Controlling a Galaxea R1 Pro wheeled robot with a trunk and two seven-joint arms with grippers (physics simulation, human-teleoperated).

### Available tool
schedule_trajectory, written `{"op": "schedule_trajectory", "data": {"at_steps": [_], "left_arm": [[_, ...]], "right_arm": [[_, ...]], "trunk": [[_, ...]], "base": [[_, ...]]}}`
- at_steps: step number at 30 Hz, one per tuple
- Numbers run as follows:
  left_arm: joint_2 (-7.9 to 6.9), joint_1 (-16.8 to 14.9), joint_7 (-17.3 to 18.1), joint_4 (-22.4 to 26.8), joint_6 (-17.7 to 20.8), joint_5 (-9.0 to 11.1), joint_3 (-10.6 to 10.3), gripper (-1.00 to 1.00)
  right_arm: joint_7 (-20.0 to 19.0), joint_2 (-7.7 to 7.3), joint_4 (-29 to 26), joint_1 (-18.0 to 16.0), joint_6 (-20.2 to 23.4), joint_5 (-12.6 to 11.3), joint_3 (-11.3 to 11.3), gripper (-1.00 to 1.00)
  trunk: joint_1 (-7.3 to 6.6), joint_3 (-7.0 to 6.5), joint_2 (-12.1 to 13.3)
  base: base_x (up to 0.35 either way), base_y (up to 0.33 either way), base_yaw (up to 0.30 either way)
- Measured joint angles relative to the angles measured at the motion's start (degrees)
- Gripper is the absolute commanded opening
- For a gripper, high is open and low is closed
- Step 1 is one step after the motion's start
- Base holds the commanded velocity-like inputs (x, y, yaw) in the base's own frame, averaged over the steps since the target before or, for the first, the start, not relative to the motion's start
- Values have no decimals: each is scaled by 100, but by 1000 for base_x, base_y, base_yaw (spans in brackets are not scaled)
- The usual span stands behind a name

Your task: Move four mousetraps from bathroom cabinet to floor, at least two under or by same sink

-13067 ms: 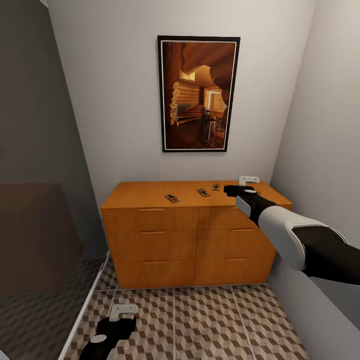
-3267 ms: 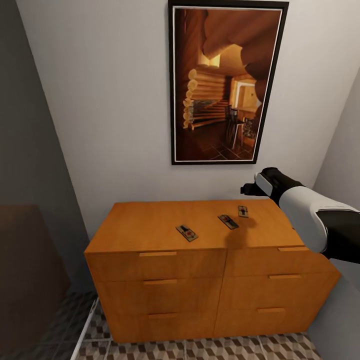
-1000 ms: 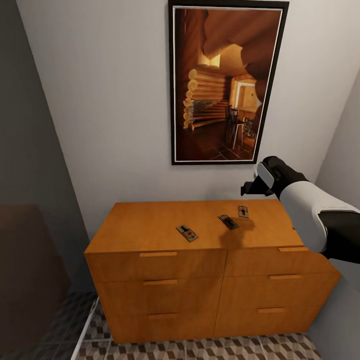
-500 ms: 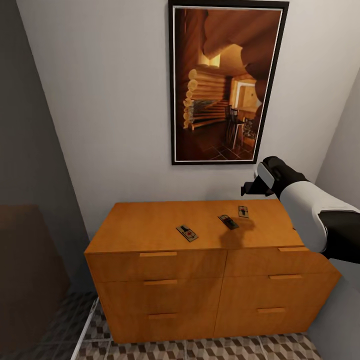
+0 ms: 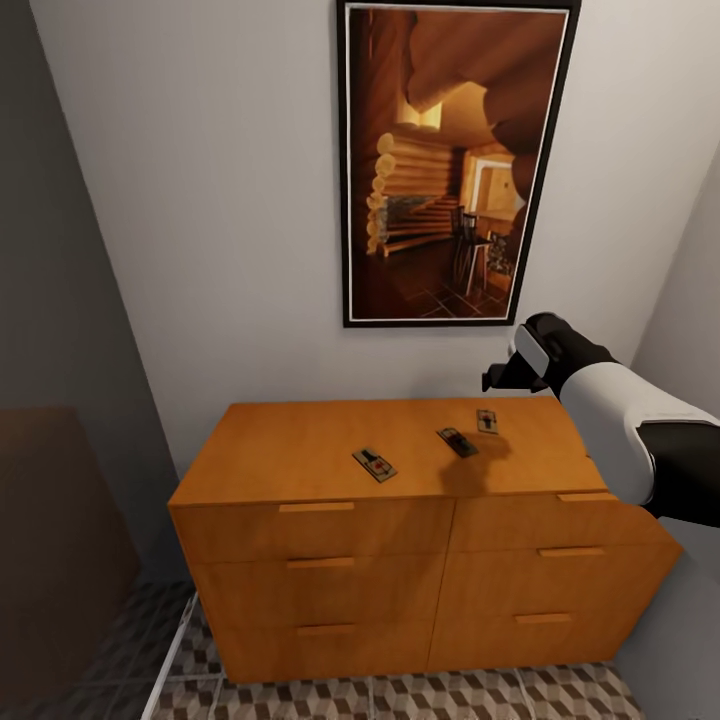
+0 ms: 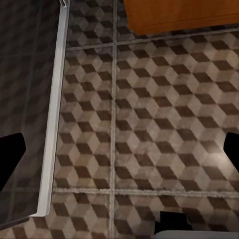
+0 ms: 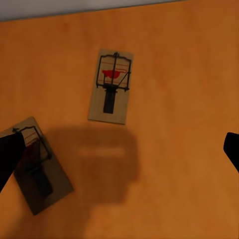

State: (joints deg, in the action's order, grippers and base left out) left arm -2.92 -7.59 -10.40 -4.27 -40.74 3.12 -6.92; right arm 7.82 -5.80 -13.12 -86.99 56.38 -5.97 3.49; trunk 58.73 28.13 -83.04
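The right gripper is holding steady above the cabinet, no closer than half a second ago, its jaws spread wide and empty. Directly beneath it one mousetrap is lying flat; a second mousetrap is sitting off toward one fingertip, and a third mousetrap is lying farther out. No descent yet, so the next pick hasn't begun. The left gripper is hanging open over the bathroom floor.

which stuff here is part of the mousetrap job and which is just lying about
Job:
- three flat tan wooden mousetraps with red marks
- orange-brown wooden cabinet they lie on
- cube-patterned tiled floor
- right tool, above the cabinet top

Just there:
- framed log-cabin picture
- white wall
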Motion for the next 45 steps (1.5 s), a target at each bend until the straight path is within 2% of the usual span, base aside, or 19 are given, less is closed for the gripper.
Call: {"op": "schedule_trajectory", "data": {"at_steps": [23,45], "left_arm": [[0,1,0,0,0,0,0,100],[0,2,0,0,9,0,-3,100]], "right_arm": [[0,-5,0,-1,-2,8,1,100],[6,-8,0,0,0,18,1,100]], "trunk": [[-1,32,-1],[0,33,0]], "base": [[105,38,0],[9,2,0]]}}
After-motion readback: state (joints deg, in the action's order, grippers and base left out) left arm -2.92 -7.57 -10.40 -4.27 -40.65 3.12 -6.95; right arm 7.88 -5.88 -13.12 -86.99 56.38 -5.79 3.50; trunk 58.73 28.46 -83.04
